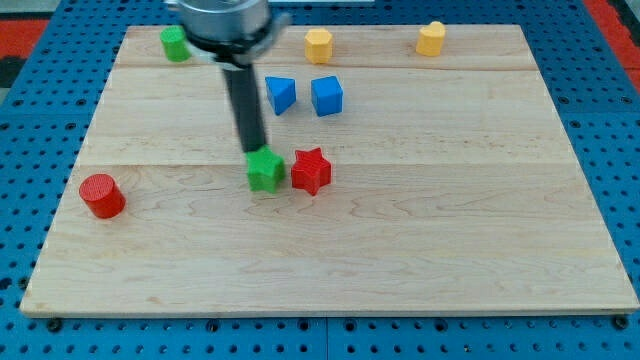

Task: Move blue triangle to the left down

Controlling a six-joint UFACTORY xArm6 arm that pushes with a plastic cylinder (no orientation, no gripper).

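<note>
The arm carries no hand, only a dark rod, so it has hold of nothing. My tip (255, 150) comes down at the top edge of the green block (265, 170), which looks star-shaped, though I cannot say whether they touch. Taking that green block as the landmark on the wooden desk (400, 250): the red star (311, 171) sits just beside it on the view's right. The blue triangle (281, 94) lies above it, slightly right, close to the rod, with the blue cube (327, 96) just beyond. A red cylinder (101, 195) rests well apart toward the view's lower left.
</note>
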